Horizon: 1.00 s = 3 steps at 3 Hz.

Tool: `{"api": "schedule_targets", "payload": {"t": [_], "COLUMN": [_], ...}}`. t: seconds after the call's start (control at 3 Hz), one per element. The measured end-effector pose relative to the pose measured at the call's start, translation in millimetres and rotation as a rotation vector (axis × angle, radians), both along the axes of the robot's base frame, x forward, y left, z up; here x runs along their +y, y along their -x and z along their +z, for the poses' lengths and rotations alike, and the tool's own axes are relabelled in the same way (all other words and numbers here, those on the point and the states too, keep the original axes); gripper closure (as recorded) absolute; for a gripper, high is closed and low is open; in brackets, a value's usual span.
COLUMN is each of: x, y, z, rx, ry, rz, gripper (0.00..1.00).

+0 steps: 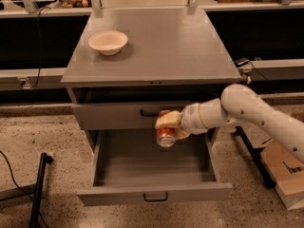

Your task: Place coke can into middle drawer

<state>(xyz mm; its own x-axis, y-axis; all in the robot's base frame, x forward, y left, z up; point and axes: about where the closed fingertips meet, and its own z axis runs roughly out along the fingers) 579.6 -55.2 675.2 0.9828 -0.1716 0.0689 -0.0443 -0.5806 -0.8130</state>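
Observation:
My gripper (167, 127) is shut on the coke can (166, 135), a red-and-white can hanging with one silver end down. It sits in front of the upper drawer front, just above the back of the open middle drawer (154, 193). That drawer is pulled far out and its inside holds nothing; its black bar handle faces the camera. My white arm reaches in from the right.
A beige bowl (108, 42) stands on the grey cabinet top (161, 46) at the back left. The upper drawer front (118, 115) is shut. A black stand leg (39, 186) lies on the floor at left, a cardboard box (285, 175) at right.

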Motion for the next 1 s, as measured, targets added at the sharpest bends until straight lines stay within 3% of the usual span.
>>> {"api": "schedule_targets", "payload": {"t": [0.33,0.67,1.0], "x": [-10.5,-10.6,-14.2], "y": [6.0,7.9,0.7], "z": [-44.0,-55.3,-85.1], "rx": [-0.008,-0.008,0.033], "ry": [-0.05,-0.057,-0.06], "rz": [0.013,0.023,-0.013], "gripper": [1.0,1.0,1.0]}}
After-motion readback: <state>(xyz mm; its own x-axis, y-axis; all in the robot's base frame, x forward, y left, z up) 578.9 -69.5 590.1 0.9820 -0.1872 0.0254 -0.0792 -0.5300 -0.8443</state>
